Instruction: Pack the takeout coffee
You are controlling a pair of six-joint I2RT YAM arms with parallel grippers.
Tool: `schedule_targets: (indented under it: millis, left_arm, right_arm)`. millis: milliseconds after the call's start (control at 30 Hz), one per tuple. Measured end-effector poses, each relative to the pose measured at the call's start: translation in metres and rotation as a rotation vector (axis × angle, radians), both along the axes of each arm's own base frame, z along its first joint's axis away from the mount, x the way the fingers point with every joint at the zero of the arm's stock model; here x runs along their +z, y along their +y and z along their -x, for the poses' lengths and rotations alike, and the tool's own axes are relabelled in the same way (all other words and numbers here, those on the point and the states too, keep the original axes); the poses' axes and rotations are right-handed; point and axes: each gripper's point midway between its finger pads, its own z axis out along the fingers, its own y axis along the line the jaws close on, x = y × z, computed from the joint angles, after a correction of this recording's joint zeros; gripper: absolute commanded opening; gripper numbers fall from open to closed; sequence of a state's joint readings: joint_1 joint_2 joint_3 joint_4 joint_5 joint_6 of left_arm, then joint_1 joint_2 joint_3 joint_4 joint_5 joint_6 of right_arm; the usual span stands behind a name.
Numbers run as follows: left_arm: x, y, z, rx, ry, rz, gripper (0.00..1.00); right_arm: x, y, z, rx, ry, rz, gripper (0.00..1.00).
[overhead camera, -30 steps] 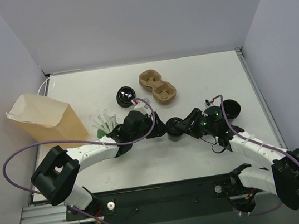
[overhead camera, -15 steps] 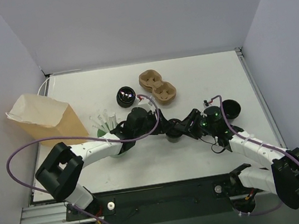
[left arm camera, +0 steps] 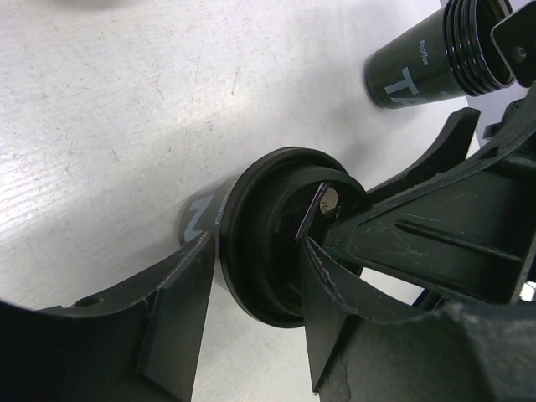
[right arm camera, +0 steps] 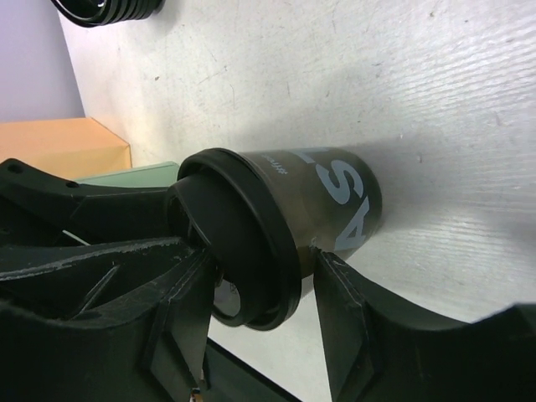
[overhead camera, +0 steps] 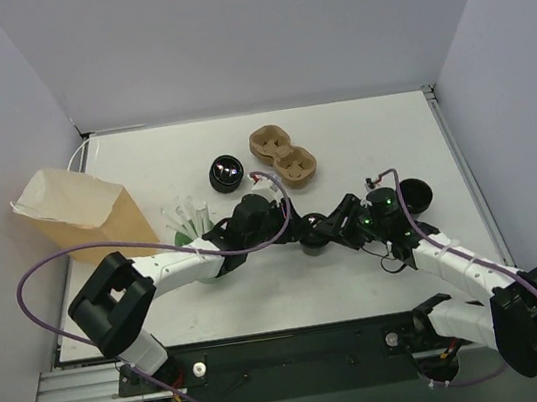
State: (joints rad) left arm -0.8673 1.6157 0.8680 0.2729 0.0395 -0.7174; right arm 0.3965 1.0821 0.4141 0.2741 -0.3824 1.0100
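The takeout coffee [overhead camera: 310, 237], a short black cup with a black lid, stands on the white table between both grippers. In the left wrist view its lid [left arm camera: 276, 243] faces the camera, and my left gripper [left arm camera: 260, 251] has one finger against each side of the lid rim. In the right wrist view the cup's body [right arm camera: 335, 193] shows pale lettering, and my right gripper [right arm camera: 261, 266] is part open at the lid rim. Seen from above, the left gripper [overhead camera: 302, 233] and right gripper [overhead camera: 320, 237] meet head-on and hide most of the cup.
A brown paper bag [overhead camera: 83, 213] stands at the left, with a green cup holding white straws [overhead camera: 189, 223] beside it. A lidless black cup [overhead camera: 227, 173] and a cardboard two-cup carrier [overhead camera: 282, 153] lie behind. Another black cup [overhead camera: 415, 196] stands to the right.
My left arm has reached rightward to the cup and its jaws have narrowed onto the lid. The right gripper has stayed on the cup, barely moving.
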Motion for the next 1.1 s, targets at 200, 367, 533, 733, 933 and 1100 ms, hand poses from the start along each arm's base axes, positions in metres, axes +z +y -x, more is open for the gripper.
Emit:
schedule_targets:
  millis: [200, 367, 533, 733, 933, 1100]
  left_arm:
    - [0.0, -0.001, -0.008, 0.027, -0.015, -0.015, 0.52]
    - [0.001, -0.004, -0.015, 0.039, -0.027, -0.026, 0.52]
    - [0.001, -0.005, -0.017, 0.039, -0.033, -0.033, 0.52]
    - [0.002, -0.007, -0.019, 0.04, -0.033, -0.039, 0.52]
    - [0.002, -0.011, -0.014, 0.029, -0.034, -0.044, 0.51]
    - [0.002, -0.016, -0.012, 0.019, -0.035, -0.045, 0.52]
  right_arm:
    - [0.024, -0.012, -0.002, 0.03, -0.034, 0.044, 0.53]
    - [0.06, -0.035, -0.017, 0.003, -0.132, 0.034, 0.5]
    - [0.053, -0.05, -0.019, 0.011, -0.104, 0.069, 0.46]
    - [0.032, -0.05, -0.017, 0.069, -0.032, 0.088, 0.45]
    - [0.026, -0.047, -0.019, 0.091, -0.015, 0.073, 0.43]
    - [0.026, -0.046, -0.025, 0.094, -0.028, 0.065, 0.39]
